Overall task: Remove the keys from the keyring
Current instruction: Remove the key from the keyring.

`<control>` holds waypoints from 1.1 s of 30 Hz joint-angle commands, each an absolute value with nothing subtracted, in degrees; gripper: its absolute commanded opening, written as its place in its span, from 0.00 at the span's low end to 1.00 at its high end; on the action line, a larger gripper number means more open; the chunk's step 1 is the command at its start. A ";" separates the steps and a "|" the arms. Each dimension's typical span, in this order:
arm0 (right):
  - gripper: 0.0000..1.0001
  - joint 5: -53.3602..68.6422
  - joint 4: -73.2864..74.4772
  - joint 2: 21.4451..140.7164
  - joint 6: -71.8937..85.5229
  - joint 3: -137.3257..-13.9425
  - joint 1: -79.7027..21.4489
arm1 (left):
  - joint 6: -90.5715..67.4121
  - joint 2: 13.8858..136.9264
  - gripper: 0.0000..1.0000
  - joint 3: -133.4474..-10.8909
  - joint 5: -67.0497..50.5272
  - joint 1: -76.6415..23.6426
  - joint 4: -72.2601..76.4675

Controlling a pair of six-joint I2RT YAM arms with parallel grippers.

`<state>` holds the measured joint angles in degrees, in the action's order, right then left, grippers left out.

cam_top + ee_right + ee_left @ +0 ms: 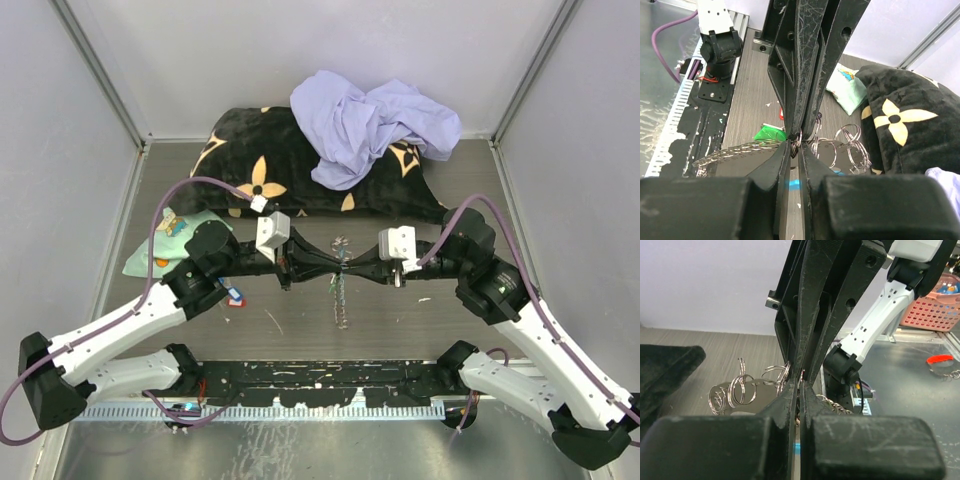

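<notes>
Both grippers meet tip to tip over the middle of the table. My left gripper is shut, pinching a ring of the keyring. My right gripper faces it, jaws a narrow slit apart with a wire ring caught between the tips. The silver chain trails off to one side. Several loose split rings hang on a flat piece at the other side. A green key tag hangs in the air at the tips. Another small key with red and blue lies by the left arm.
A black flowered pillow lies at the back with a lavender cloth on it. A mint-green cloth sits at the left. White walls stand on both sides. A pink basket and a red band show in the left wrist view.
</notes>
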<state>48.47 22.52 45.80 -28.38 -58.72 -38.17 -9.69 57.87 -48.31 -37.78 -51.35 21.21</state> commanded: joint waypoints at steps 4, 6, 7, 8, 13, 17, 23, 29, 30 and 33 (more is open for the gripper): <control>0.18 47.02 22.78 47.16 -30.82 -63.80 -38.57 | -3.30 57.47 0.00 -56.37 -38.74 -51.45 5.86; 0.18 46.71 23.42 47.55 -31.07 -64.38 -38.52 | -2.22 57.57 0.00 -57.73 -38.69 -51.46 3.06; 0.19 46.61 23.71 47.79 -31.12 -64.60 -38.57 | -1.72 57.63 0.00 -58.35 -38.79 -51.48 1.79; 0.19 46.49 23.98 48.00 -31.18 -64.86 -38.57 | -1.27 57.74 0.00 -58.95 -38.81 -51.49 0.58; 0.20 46.32 24.70 48.74 -31.31 -65.55 -38.62 | 0.16 58.25 0.00 -61.84 -38.88 -51.49 -4.26; 0.21 46.44 24.68 49.11 -31.23 -65.60 -38.67 | 0.27 58.84 0.00 -62.94 -39.09 -51.46 -5.39; 0.19 46.95 24.87 49.56 -31.07 -65.48 -38.64 | -0.15 59.50 0.00 -63.65 -39.34 -51.57 -4.86; 0.14 47.46 25.21 49.79 -30.76 -64.94 -38.75 | -1.05 58.80 0.00 -62.78 -39.23 -51.49 -3.07; 0.17 47.37 25.40 49.78 -30.76 -65.00 -38.76 | -1.05 58.63 0.00 -62.50 -38.94 -51.50 -2.96; 0.24 47.57 26.31 49.60 -30.89 -65.57 -38.70 | -1.05 58.15 0.00 -62.08 -38.48 -51.47 -2.64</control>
